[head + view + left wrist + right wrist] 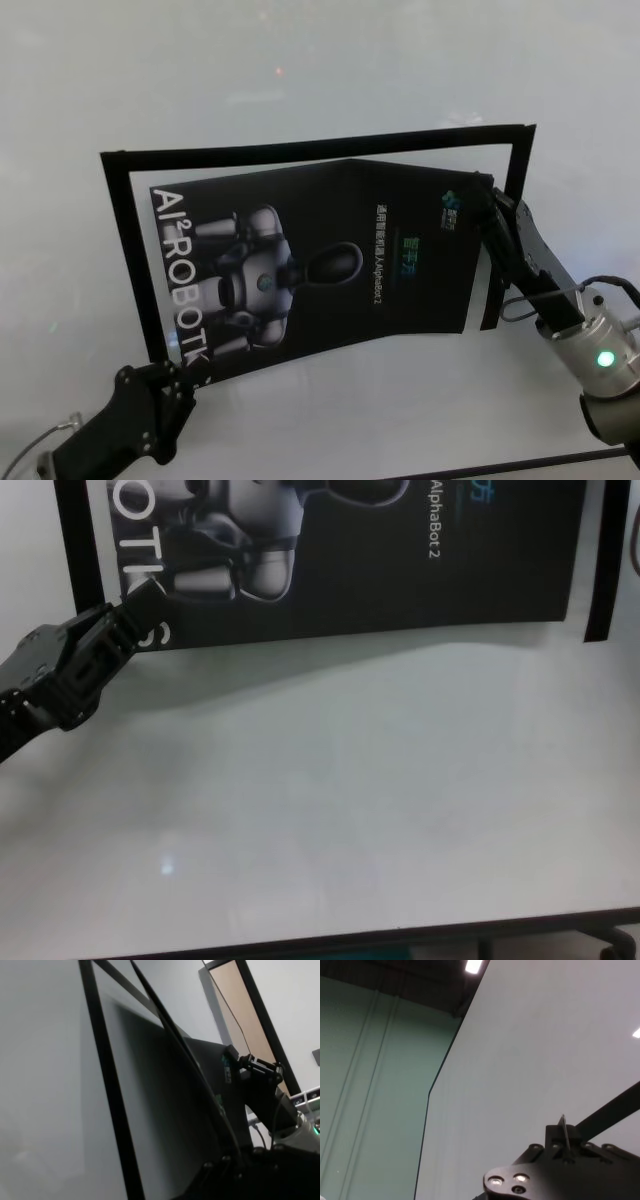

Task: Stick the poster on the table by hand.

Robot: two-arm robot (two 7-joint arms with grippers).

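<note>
The poster (pixel 330 260), black and glossy with a grey-white robot image and white lettering, hangs bent above the table (pixel 300 80) between my two grippers. My left gripper (pixel 180 375) is shut on its near left corner, by the large white letters; the chest view shows this grip (pixel 148 592) on the poster (pixel 400 560). My right gripper (pixel 487 197) is shut on the far right corner. In the right wrist view the poster's thin edge (pixel 563 1127) stands between the fingers. The left wrist view shows the poster's dark surface (pixel 165 1110) and the right gripper (pixel 240 1062) farther off.
Narrow black tape strips lie on the table as an open frame: one along the far side (pixel 320 148), one on the left (pixel 130 260), one on the right (pixel 505 230). The table's near edge (pixel 400 935) runs along the bottom of the chest view.
</note>
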